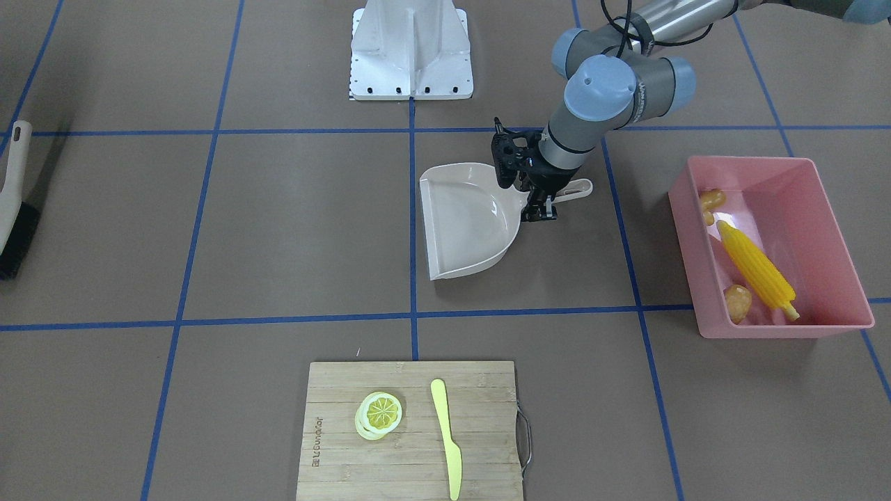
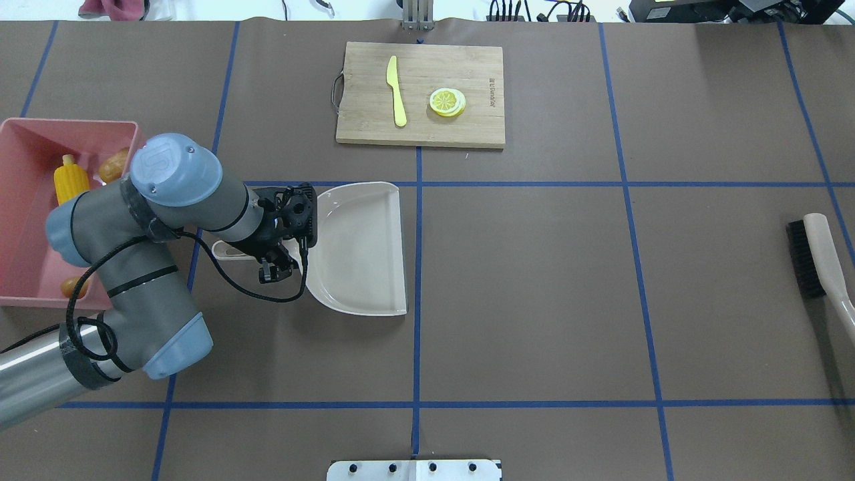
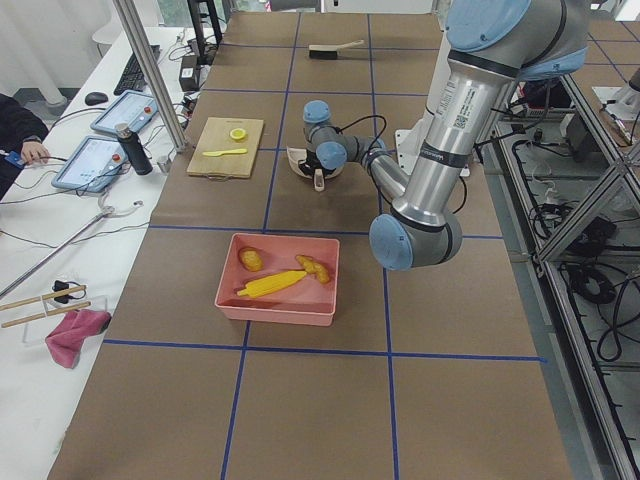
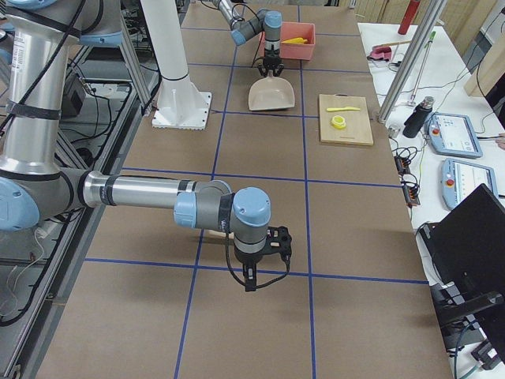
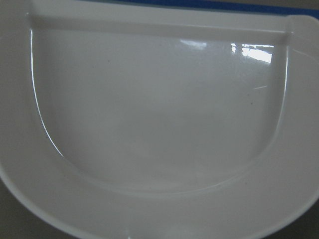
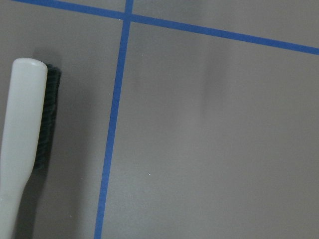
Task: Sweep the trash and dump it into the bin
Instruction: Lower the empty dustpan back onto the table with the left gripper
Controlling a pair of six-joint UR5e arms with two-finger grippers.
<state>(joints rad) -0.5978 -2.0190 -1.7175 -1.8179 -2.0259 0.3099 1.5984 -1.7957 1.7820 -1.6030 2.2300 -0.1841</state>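
The pink bin (image 1: 786,325) stands by the table's edge on my left side. In it lie the trash pieces: a yellow corn cob (image 1: 755,268), a brown potato (image 1: 738,303) and a knobbly ginger root (image 1: 711,202). My left gripper (image 1: 539,202) points down over the handle of the beige dustpan (image 1: 466,223), which it holds just above the table. Its fingers are closed around the handle. My right gripper (image 4: 251,278) hovers well above the table far to the right. I cannot tell whether it is open or shut.
A beige brush (image 2: 818,257) with black bristles lies at the right edge. A wooden cutting board (image 2: 481,130) at the far side carries a pale yellow knife (image 2: 397,90) and a lemon slice (image 2: 447,102). The robot's white base plate (image 1: 411,52) sits mid-table at the near side.
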